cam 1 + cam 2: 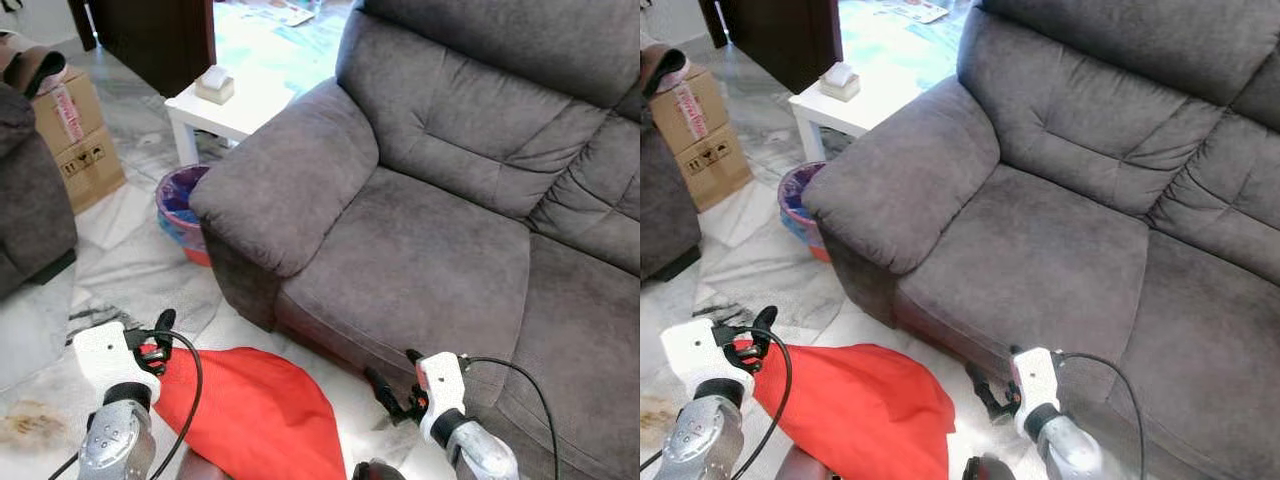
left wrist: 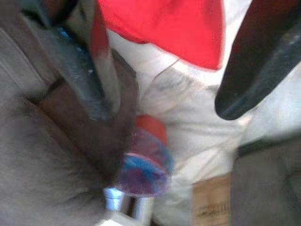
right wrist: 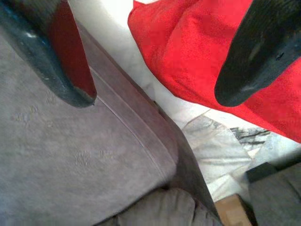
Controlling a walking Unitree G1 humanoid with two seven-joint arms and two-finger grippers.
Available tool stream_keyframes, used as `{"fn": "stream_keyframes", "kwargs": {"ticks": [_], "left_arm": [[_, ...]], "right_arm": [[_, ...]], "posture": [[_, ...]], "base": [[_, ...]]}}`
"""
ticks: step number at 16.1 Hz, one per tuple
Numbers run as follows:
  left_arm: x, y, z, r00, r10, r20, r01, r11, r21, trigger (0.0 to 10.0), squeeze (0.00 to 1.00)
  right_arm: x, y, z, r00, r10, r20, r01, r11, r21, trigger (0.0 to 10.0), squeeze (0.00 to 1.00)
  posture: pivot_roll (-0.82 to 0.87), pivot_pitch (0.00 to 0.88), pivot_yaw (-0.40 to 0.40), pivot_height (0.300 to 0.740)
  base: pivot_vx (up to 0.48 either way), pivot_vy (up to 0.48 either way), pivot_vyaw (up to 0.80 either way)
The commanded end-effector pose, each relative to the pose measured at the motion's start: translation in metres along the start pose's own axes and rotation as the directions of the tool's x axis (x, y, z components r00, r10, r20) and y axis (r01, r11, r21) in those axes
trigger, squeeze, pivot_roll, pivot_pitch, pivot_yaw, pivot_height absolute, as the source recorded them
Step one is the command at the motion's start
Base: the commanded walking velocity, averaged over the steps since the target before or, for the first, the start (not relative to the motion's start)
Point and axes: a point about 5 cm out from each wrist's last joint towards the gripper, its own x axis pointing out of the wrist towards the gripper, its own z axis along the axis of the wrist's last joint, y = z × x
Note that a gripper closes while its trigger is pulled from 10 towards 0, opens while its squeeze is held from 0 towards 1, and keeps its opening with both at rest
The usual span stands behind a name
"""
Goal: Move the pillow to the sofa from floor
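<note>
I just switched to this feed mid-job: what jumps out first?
The red pillow on the pale floor, just in front of the grey sofa, between the two arms. The left gripper is at its near corner and the right gripper is by the sofa's front edge, both open. A white side table and a purple bin stand beside the sofa's armrest.

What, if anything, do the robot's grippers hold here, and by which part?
Nothing is held. The red pillow lies on the floor between the open left gripper and open right gripper, in front of the sofa.
</note>
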Motion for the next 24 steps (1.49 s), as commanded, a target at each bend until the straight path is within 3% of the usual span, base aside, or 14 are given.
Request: {"fn": "stream_keyframes", "kwargs": {"ticks": [1, 2, 6, 12, 14, 17, 18, 19, 24], "left_arm": [[-0.005, 0.013, -0.007, 0.986, 0.153, -0.069, -0.159, 0.982, -0.103, 10.0, 1.0], [-0.012, 0.022, -0.017, 0.959, 0.242, -0.147, -0.262, 0.954, -0.143, 10.0, 1.0], [-0.019, 0.044, -0.03, 0.924, 0.299, -0.239, -0.334, 0.935, -0.121, 10.0, 1.0], [-0.008, 0.063, -0.03, 0.968, 0.143, -0.208, -0.145, 0.989, 0.004, 10.0, 1.0], [-0.006, 0.064, -0.033, 0.973, 0.104, -0.207, -0.113, 0.993, -0.036, 10.0, 1.0], [0.008, 0.061, -0.023, 0.99, 0.03, -0.136, -0.045, 0.993, -0.109, 10.0, 1.0], [0.014, 0.06, -0.02, 0.994, 0.016, -0.108, -0.031, 0.991, -0.134, 10.0, 0.87], [0.018, 0.06, -0.019, 0.996, 0.005, -0.092, -0.019, 0.988, -0.155, 10.0, 0.0], [0.023, 0.059, -0.032, 0.991, -0.01, -0.132, -0.019, 0.975, -0.22, 10.0, 0.0]], "right_arm": [[-0.005, -0.002, -0.009, 0.999, -0.015, -0.03, 0.015, 1.0, 0.007, 10.0, 0.0], [-0.005, -0.002, -0.01, 0.999, -0.017, -0.032, 0.017, 1.0, 0.007, 10.0, 0.0], [-0.005, -0.003, -0.011, 0.999, -0.022, -0.032, 0.022, 1.0, 0.008, 10.0, 0.0], [-0.006, -0.005, -0.011, 0.999, -0.024, -0.034, 0.024, 1.0, 0.0, 10.0, 0.0], [-0.004, -0.004, -0.01, 0.999, -0.017, -0.029, 0.017, 1.0, -0.001, 10.0, 0.0], [-0.002, -0.003, -0.008, 1.0, -0.006, -0.027, 0.006, 1.0, -0.006, 10.0, 0.0], [-0.001, -0.002, -0.008, 1.0, -0.002, -0.027, 0.002, 1.0, -0.008, 10.0, 0.0], [-0.001, -0.002, -0.008, 1.0, 0.0, -0.027, -0.001, 1.0, -0.01, 10.0, 0.0], [-0.003, -0.003, -0.009, 1.0, 0.001, -0.03, -0.001, 1.0, -0.012, 10.0, 0.0]], "posture": [[0.13, 0.19, -0.131, 0.638], [0.13, 0.187, -0.126, 0.638], [0.13, 0.188, -0.125, 0.638], [0.12, 0.188, -0.141, 0.638], [0.12, 0.186, -0.149, 0.638], [0.12, 0.184, -0.157, 0.638], [0.12, 0.183, -0.16, 0.638], [0.12, 0.184, -0.16, 0.638], [0.11, 0.188, -0.161, 0.638]], "base": [[0.0, 0.0, 0.0], [0.0, 0.0, 0.0], [0.0, 0.0, 0.0], [0.0, 0.0, 0.0], [0.0, 0.0, 0.0], [0.0, 0.0, 0.0], [0.0, 0.0, 0.0], [0.0, 0.0, 0.0], [0.0, 0.0, 0.0]]}}
